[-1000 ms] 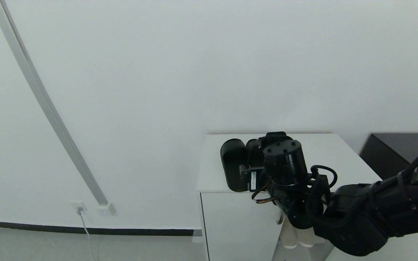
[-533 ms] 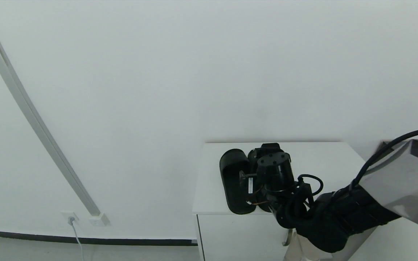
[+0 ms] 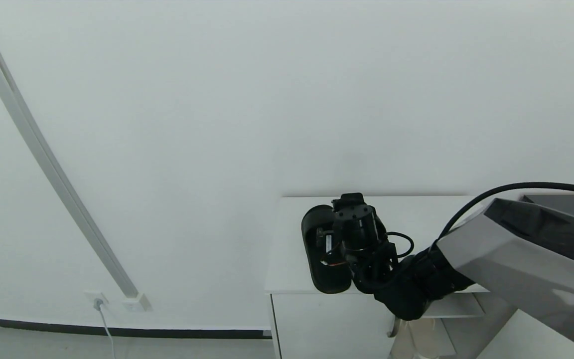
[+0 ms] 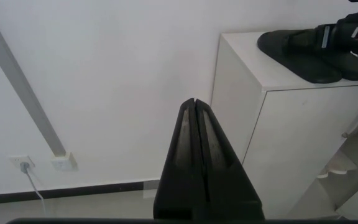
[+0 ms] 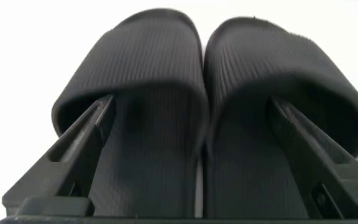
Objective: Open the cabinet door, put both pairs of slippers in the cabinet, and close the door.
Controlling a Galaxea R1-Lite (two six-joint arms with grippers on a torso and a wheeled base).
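Observation:
A pair of black slippers [image 3: 323, 249] [image 5: 197, 93] [image 4: 309, 53] lies side by side on top of the white cabinet [image 3: 287, 259] [image 4: 291, 130]. My right gripper [image 3: 348, 202] [image 5: 190, 106] is open right at them, one finger [image 5: 82, 155] under one strap and the other finger [image 5: 312, 165] under the other. The wrist hides one slipper in the head view. My left gripper [image 4: 195, 102] is shut on nothing and hangs in the air well away from the cabinet, level with its side. The cabinet's right part stands open, showing shelves [image 3: 454, 305] [image 4: 347, 168].
A door handle [image 4: 355, 121] [image 3: 394, 326] sits beside the open part. On the wall left of the cabinet are a slanted conduit [image 3: 43, 149] and a socket with a plugged cable [image 3: 98, 300]. Bare floor lies below them.
The head camera shifted after the first frame. My right arm has stretched farther over the cabinet top, bringing its gripper onto the black slippers. The slippers have not moved.

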